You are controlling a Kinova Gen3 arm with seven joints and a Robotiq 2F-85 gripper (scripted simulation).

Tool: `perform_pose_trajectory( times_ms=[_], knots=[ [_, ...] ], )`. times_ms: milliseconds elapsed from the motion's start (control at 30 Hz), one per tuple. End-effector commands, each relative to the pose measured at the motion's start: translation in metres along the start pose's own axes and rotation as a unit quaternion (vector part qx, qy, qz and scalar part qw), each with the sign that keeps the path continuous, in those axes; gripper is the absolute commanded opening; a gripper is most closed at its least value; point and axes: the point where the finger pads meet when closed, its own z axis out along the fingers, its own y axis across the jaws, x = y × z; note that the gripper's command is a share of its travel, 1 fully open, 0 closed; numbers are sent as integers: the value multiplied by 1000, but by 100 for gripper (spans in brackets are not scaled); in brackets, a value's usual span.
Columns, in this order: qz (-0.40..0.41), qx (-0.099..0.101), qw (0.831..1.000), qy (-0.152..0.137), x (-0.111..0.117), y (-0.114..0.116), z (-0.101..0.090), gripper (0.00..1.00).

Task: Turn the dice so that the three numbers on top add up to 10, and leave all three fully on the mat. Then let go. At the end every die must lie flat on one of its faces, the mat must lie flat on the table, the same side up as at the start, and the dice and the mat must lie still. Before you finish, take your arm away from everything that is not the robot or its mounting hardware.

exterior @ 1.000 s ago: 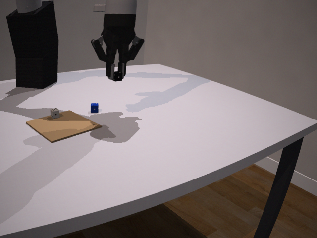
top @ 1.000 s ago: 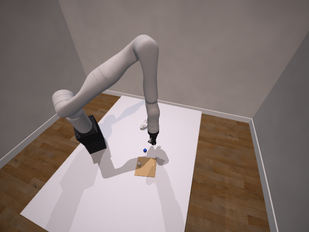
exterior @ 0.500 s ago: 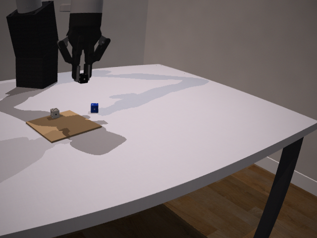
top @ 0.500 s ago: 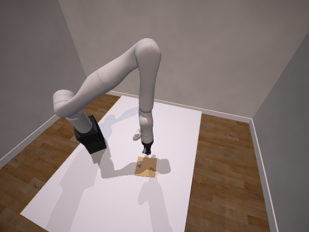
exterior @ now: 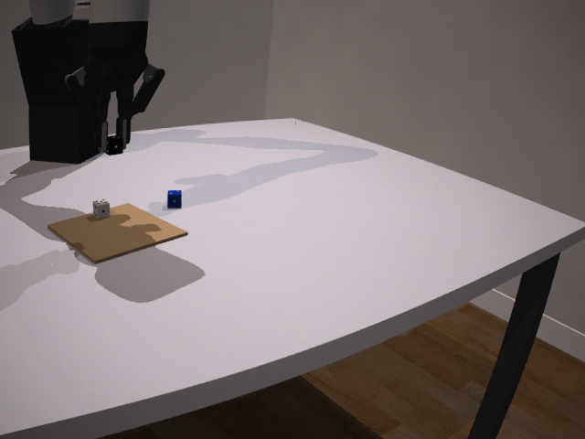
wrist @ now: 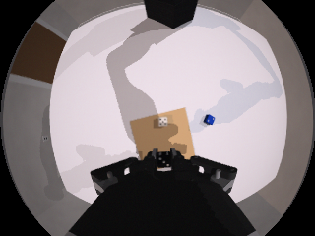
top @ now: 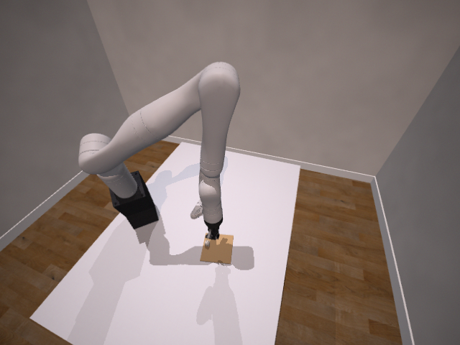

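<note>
- While the fingers of the gripper (top: 213,236) (exterior: 114,135) (wrist: 163,156) stand a little apart, they are clamped on the black die (exterior: 114,144) (wrist: 163,159), one finger on either side.
- The black die is up in the air, off the table and the mat; in the exterior view a single pip shows on its front.
- Below, the tan mat (top: 217,254) (exterior: 118,241) (wrist: 143,135) lies flat, shadows across part of it.
- On the mat, near one edge, sits the white die (top: 207,244) (exterior: 101,208) (wrist: 162,121), flat on a face, its top apparently a five.
- Off the mat, near it, the blue die (exterior: 174,199) (wrist: 209,119) rests on the table; its top number is too small to tell, and the arm hides it from above.
- Further out, the white table (top: 259,223) (exterior: 330,255) (wrist: 89,103) carries the black pedestal (top: 144,215) (exterior: 51,130) (wrist: 172,12), well apart from the mat.
</note>
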Motion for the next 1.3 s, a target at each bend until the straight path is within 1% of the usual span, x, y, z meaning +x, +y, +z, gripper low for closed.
perform_pose_trajectory(
  times_ms=[0,167,333,400,900,967,1133,1267],
  knots=[
    [-3,-2,1000,-2,0,0,-1,15],
    [-3,-2,1000,-2,0,0,2,15],
    [-3,-2,1000,-2,0,0,15,15],
    [-3,-2,1000,-2,0,0,15,15],
    [-3,-2,1000,-2,-1,0,81,15],
    [-3,-2,1000,-2,-1,0,81,15],
    [-3,-2,1000,-2,-1,0,93,15],
    [-3,-2,1000,-2,-1,0,95,15]
  ],
)
